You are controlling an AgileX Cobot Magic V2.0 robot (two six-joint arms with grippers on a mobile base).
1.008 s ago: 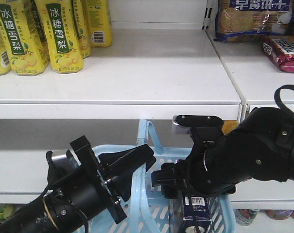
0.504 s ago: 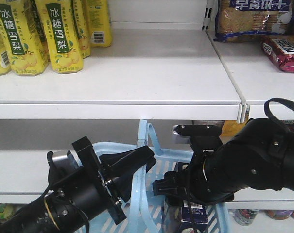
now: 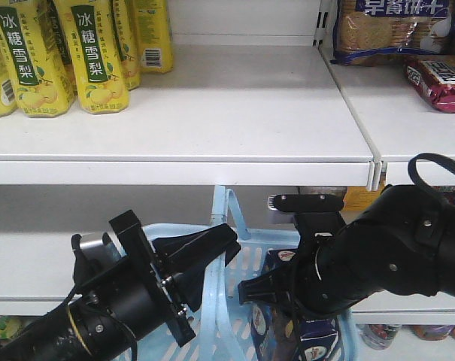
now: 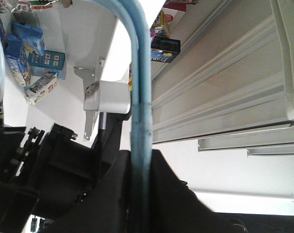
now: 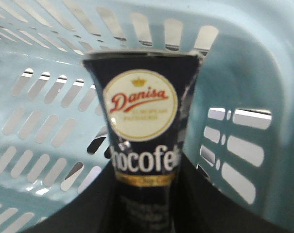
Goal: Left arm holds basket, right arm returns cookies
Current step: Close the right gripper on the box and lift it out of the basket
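The light blue basket [image 3: 261, 235] hangs low in front of the shelves. My left gripper [image 3: 229, 242] is shut on its upright hoop handle [image 3: 225, 204]; in the left wrist view the blue handle [image 4: 139, 73] runs between the black fingers of that gripper [image 4: 141, 162]. My right gripper [image 3: 271, 289] reaches down into the basket. In the right wrist view it [image 5: 147, 165] is shut on the navy cookies box [image 5: 142, 111] with a round Danisa logo, inside the slotted basket wall [image 5: 244, 63]. The box [image 3: 283, 259] shows partly below the right arm.
A white shelf [image 3: 212, 113] lies above the basket, with its front edge [image 3: 212, 173] just over the handle. Yellow drink bottles [image 3: 92, 53] stand at the back left. Biscuit packets [image 3: 385, 30] and a red packet [image 3: 441, 79] lie on the right shelf.
My right arm has sunk a little into the basket. The box in it has turned, so its white barcode label no longer shows. The left arm and handle have stayed put.
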